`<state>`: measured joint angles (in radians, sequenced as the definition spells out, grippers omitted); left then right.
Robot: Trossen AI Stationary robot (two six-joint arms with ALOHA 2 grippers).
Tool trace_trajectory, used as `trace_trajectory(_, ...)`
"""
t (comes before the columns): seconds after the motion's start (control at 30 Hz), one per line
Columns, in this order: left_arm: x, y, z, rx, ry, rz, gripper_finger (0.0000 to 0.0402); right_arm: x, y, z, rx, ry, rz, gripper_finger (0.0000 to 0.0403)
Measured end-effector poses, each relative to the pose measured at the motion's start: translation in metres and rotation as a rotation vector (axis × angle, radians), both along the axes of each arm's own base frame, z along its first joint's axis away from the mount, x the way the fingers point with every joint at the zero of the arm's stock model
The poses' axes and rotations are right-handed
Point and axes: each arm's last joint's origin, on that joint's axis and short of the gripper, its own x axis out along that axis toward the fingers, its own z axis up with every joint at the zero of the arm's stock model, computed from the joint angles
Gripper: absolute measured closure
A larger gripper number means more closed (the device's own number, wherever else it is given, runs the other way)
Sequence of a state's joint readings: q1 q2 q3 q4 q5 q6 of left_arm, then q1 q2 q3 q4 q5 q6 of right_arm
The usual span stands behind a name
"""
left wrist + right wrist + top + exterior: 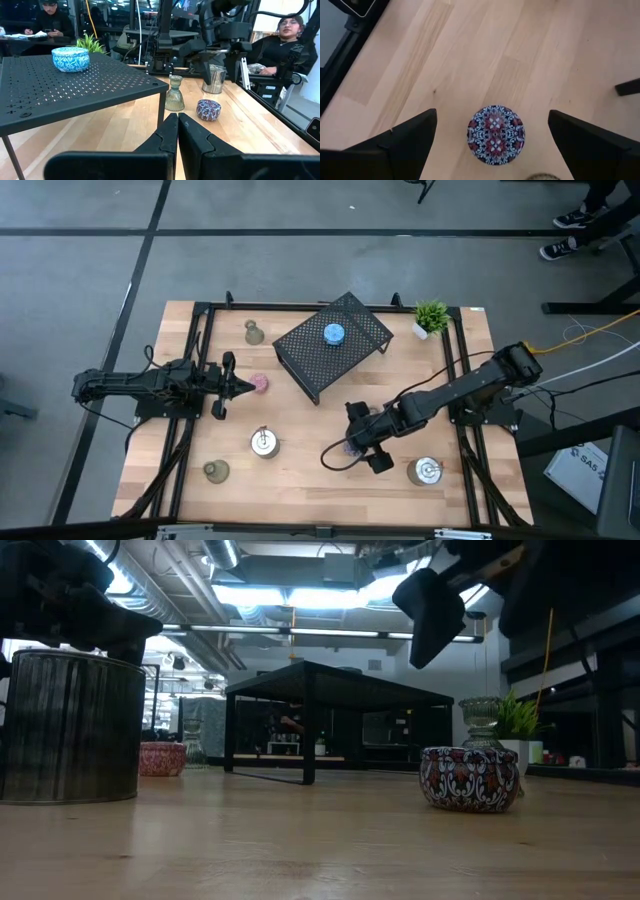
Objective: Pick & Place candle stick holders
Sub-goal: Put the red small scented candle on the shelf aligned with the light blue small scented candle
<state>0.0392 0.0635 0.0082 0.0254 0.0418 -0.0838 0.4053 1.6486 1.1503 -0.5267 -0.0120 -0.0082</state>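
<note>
The right gripper (492,137) was held wide open directly above the patterned purple holder (495,134) on the bare table (470,60). A centred vertical descent was advised before closing. The left gripper (177,131) was shut, empty, beside the rack (75,85).

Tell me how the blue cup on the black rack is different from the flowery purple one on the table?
The blue cup sits up high on the black rack; the purple cup sits low on the wooden table. The blue cup has blue and white swirls; the purple cup has dark blue, red and white flowers. No arm is near the blue cup, but the right gripper hangs over the purple cup with open jaws. Both are small and round.
</note>
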Motion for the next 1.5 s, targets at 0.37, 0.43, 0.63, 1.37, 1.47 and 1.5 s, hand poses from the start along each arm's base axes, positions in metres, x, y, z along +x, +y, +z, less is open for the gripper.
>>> trace_trajectory(0.37,0.000,0.000,0.000,0.000,0.000,0.000,0.0394,0.013,0.002,-0.036,-0.024,0.091,-0.034,0.0017)
trace_trajectory(0.43,0.000,0.000,0.000,0.000,0.001,0.000,0.0393,0.014,0.002,-0.043,-0.035,0.116,-0.036,0.0017)
trace_trajectory(0.63,0.000,0.000,0.000,0.000,0.000,0.000,0.0395,0.017,-0.002,-0.049,-0.044,0.139,-0.048,0.0017)
trace_trajectory(1.37,0.000,0.000,0.000,0.000,0.000,0.000,0.0394,0.015,-0.011,-0.056,-0.014,0.172,-0.060,0.0017)
trace_trajectory(1.47,0.000,0.000,0.000,0.000,0.000,0.000,0.0393,0.018,-0.010,-0.061,-0.015,0.173,-0.058,0.0017)
trace_trajectory(1.5,0.000,0.000,0.000,0.000,0.000,0.000,0.0394,0.017,-0.010,-0.063,-0.021,0.188,-0.058,0.0017)
